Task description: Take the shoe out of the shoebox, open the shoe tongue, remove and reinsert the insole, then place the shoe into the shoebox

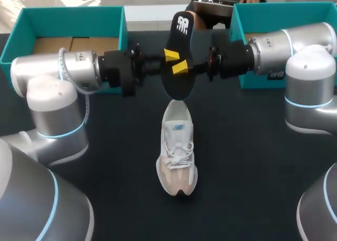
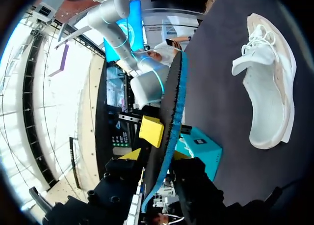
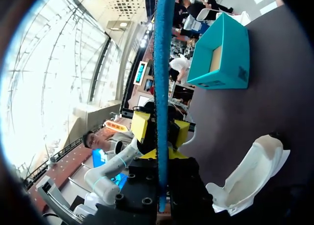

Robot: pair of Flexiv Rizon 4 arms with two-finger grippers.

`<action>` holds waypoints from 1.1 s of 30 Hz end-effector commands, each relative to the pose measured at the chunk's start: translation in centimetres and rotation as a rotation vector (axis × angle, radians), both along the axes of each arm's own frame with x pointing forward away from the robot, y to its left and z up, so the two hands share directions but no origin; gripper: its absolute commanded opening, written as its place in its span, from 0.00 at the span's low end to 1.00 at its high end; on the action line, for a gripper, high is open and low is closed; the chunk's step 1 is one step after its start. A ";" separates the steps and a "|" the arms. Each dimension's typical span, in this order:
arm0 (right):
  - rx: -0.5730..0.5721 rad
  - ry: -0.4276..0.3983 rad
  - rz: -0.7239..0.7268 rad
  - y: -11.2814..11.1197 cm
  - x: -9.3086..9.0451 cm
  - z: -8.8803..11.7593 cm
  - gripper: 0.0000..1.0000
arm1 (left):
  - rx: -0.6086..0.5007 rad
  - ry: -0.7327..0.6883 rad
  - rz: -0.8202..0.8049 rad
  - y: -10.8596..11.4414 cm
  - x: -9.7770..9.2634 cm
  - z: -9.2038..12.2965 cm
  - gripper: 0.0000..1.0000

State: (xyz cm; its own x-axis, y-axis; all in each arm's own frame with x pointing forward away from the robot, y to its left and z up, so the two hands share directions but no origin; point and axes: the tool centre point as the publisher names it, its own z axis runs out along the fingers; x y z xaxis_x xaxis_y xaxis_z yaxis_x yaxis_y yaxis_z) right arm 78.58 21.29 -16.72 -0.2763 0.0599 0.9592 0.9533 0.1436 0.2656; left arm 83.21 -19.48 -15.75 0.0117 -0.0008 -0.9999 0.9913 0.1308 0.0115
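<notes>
Head view, near to far. Shoe: unboxed, upright on table, toe nearest. Insole: already out, held aloft beyond the heel, clamped from opposite sides by left gripper and right gripper. Left box, right box: teal, open, at far edge. Outstanding, judging thus: reinsertion, then reboxing.

soft, even daylight fills the head view: the dark matte worktop shows no hard glare, and the white and beige lace-up shoe casts only a faint, close shadow. pale highlights lie on the silver left arm and silver right arm. in both wrist views a glazed wall burns out white, leaving the black blue-edged insole dark against it, and lines bow near the rim.
</notes>
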 end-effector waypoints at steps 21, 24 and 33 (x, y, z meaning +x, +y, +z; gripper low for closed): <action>-0.151 -0.391 0.010 -1.6 1.7 0.7 0.00 | 0.376 0.862 0.111 8.2 -0.9 -3.6 1.00; -0.151 -0.391 0.010 -1.6 1.7 0.7 0.00 | 0.376 0.862 0.111 8.2 -0.9 -3.6 1.00; -0.151 -0.391 0.010 -1.6 1.7 0.7 0.00 | 0.376 0.862 0.111 8.2 -0.9 -3.6 1.00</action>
